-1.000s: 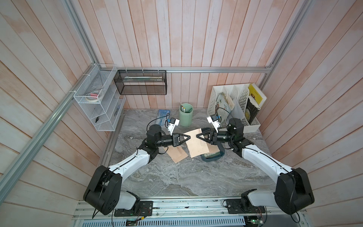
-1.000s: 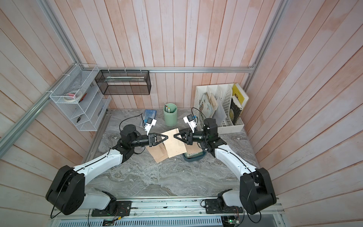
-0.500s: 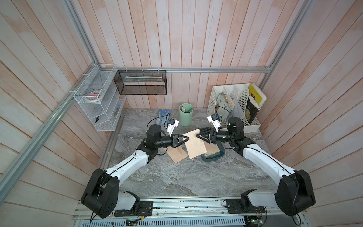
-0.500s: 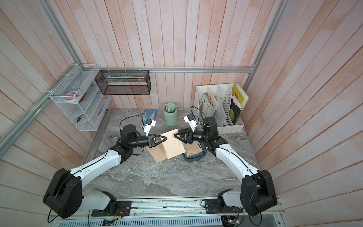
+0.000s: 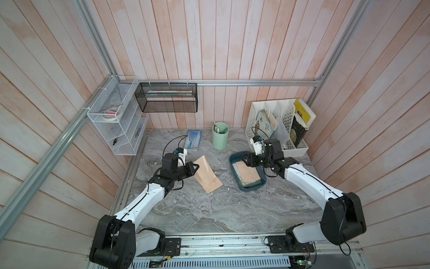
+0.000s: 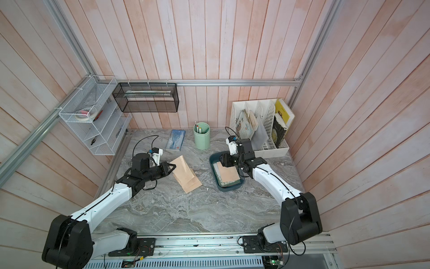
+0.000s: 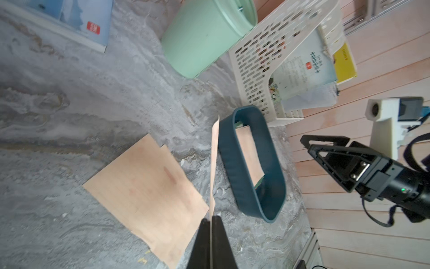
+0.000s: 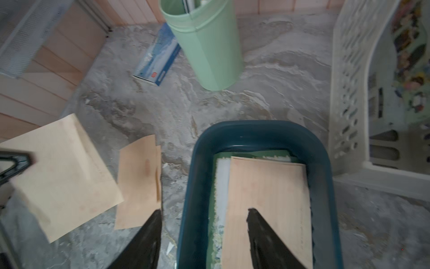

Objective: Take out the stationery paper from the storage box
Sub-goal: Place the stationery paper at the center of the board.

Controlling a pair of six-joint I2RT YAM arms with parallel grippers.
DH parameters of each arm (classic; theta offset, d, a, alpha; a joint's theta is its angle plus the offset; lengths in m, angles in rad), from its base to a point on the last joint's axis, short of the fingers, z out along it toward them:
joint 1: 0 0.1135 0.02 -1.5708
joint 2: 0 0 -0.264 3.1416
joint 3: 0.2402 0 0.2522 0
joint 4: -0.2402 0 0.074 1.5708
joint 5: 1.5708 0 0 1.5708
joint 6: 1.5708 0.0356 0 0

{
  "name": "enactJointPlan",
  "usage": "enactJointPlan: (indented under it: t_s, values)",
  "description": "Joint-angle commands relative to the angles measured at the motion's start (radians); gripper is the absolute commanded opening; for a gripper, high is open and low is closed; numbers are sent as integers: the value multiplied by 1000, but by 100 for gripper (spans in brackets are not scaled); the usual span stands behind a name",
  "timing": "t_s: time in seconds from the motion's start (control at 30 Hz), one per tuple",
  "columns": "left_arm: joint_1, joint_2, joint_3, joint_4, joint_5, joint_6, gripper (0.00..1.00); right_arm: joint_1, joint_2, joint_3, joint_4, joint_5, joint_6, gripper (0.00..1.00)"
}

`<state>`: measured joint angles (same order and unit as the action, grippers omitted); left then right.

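Note:
The storage box [image 5: 233, 160] [image 6: 213, 168] is a dark teal tub right of the table's middle. In it a tan sheet of stationery paper [image 8: 267, 191] lies on top of white and green-edged sheets [image 8: 221, 181]. My right gripper [image 8: 204, 213] [image 5: 246, 160] hovers open over the box's far end, holding nothing. My left gripper [image 7: 211, 219] [image 6: 173, 165] is shut on the corner of another tan sheet [image 7: 215, 151] [image 5: 204, 168], held on edge above two tan sheets [image 5: 210, 185] [image 7: 144, 186] lying flat on the table left of the box.
A mint-green pen cup [image 5: 220, 136] and a blue-and-white packet [image 5: 193, 140] stand at the back. A white file organiser [image 5: 286, 149] with books sits just behind the box. A white wire shelf [image 5: 116, 125] and a black mesh basket [image 5: 166, 97] hang on the walls.
Both grippers held the tan sheet between them. The right gripper opened, let go and drew back over the box; the left carried the sheet to the left.

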<state>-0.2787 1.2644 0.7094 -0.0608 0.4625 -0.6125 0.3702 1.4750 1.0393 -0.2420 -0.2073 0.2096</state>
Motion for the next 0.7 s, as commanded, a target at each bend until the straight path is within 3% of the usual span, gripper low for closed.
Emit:
enactJointPlan:
  t_s: [0.0,0.27,0.33,0.4,0.47,0.53,0.67]
  values:
    - [3,41,-26,5,-24,7,0,-4,79,47,-99,253,-22,60]
    - [3,130,-14,8,-39,5,2,-1,287,137,-157,381,-15,60]
    - [3,135,-11,-10,-53,11,19,-1,319,147,-147,376,-13,60]
    - [3,129,-6,-42,-85,19,48,3,343,157,-132,363,-10,60]
    - [3,112,-1,-76,-117,28,64,6,365,169,-125,358,-5,60]
    - [3,88,2,-106,-150,33,71,6,387,179,-123,364,-3,60]
    - [3,43,3,-147,-178,41,73,8,432,197,-124,368,3,60]
